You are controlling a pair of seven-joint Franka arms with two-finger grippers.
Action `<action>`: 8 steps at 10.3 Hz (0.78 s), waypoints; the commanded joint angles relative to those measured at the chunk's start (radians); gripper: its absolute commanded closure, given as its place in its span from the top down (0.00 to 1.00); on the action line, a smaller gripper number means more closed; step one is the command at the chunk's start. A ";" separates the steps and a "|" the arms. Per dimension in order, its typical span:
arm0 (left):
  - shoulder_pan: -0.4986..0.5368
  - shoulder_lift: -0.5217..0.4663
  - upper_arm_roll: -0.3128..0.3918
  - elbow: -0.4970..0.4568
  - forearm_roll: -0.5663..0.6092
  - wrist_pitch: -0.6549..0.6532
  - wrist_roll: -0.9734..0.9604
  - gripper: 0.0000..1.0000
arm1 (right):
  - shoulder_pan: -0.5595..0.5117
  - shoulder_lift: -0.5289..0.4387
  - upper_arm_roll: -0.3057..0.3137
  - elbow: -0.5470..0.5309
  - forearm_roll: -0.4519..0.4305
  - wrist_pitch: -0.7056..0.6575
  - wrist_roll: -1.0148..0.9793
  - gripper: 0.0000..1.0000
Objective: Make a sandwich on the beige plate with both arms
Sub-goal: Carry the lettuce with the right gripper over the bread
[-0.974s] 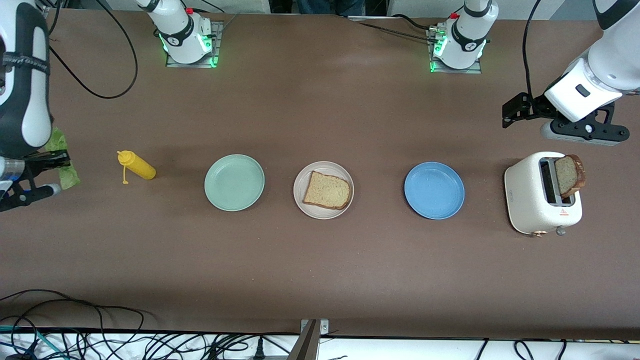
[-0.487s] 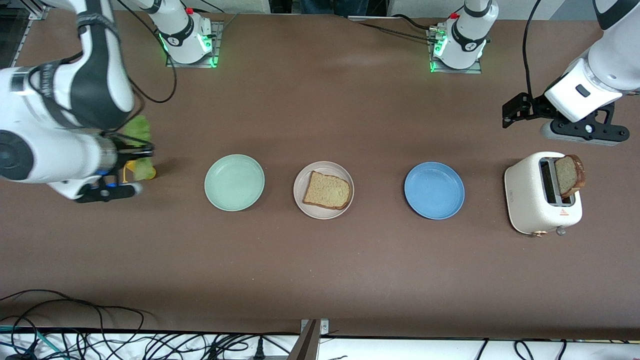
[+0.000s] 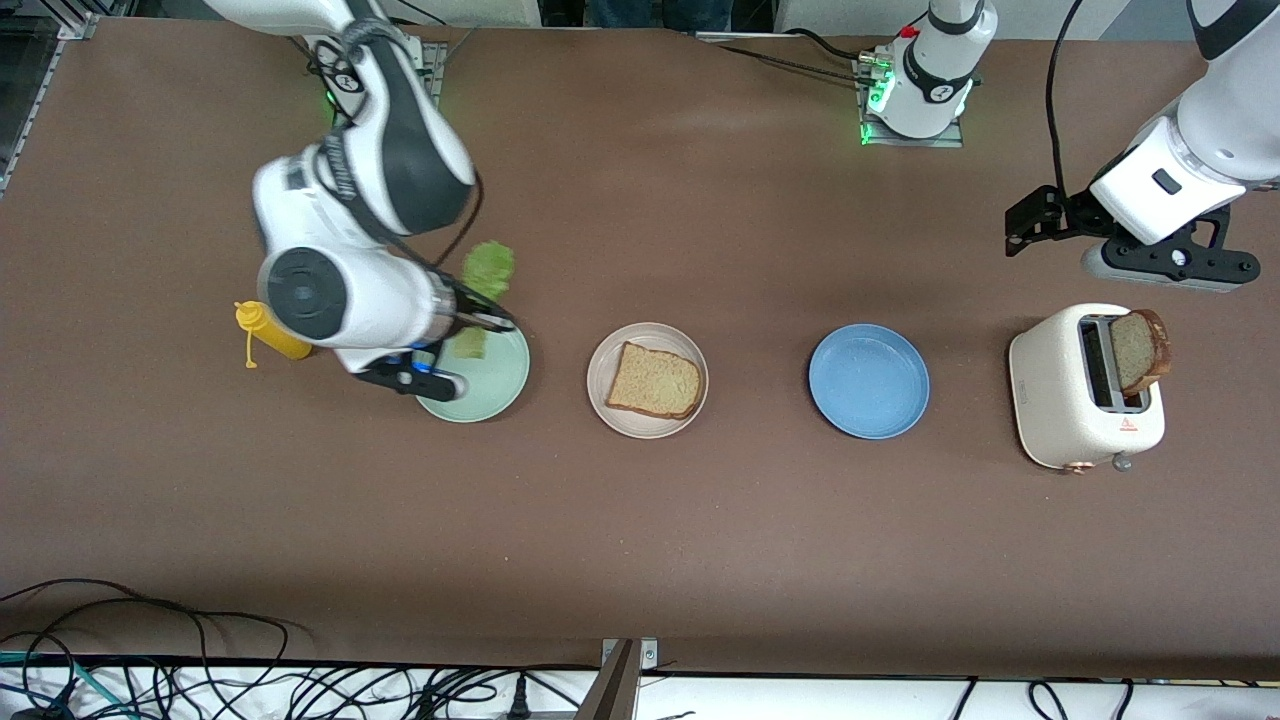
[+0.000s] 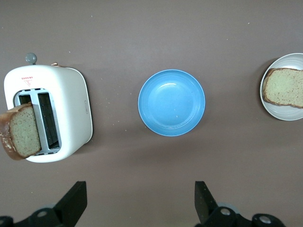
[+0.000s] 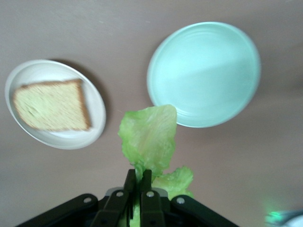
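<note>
Right hand (image 5: pixel 138 182): clamping a ruffled lettuce leaf (image 5: pixel 147 138), hanging over the mint-green plate (image 3: pixel 497 375).
Left hand (image 4: pixel 137 201): waiting with fingers apart above the desk (image 3: pixel 700 520) near the toaster (image 3: pixel 1070 410).
Beige plate (image 3: pixel 600 385): carrying one bread slice (image 3: pixel 655 380), between the mint-green plate and blue plate (image 3: pixel 868 380).
Toaster: holding a second slice (image 3: pixel 1140 350); red front marking showing, unreadable.
</note>
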 commanded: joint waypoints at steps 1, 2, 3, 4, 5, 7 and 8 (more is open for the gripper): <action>-0.001 0.008 -0.003 0.026 0.017 -0.020 0.001 1.00 | 0.053 0.083 -0.009 0.027 0.095 0.146 0.154 0.00; -0.001 0.008 -0.003 0.026 0.017 -0.020 0.001 1.00 | 0.082 0.119 -0.009 0.025 0.123 0.227 0.202 0.00; -0.001 0.008 -0.003 0.026 0.017 -0.020 0.001 1.00 | 0.111 0.152 -0.009 0.025 0.126 0.291 0.250 0.00; -0.001 0.008 -0.003 0.026 0.017 -0.020 0.001 1.00 | 0.136 0.189 -0.006 0.027 0.131 0.391 0.288 0.00; -0.001 0.008 -0.003 0.026 0.017 -0.020 0.001 1.00 | 0.148 0.221 0.020 0.025 0.141 0.492 0.331 0.00; -0.001 0.008 -0.003 0.026 0.016 -0.020 0.003 1.00 | 0.162 0.263 0.050 0.025 0.128 0.592 0.361 0.00; -0.001 0.008 -0.003 0.024 0.016 -0.020 0.003 1.00 | 0.176 0.284 0.048 0.025 0.126 0.603 0.361 0.00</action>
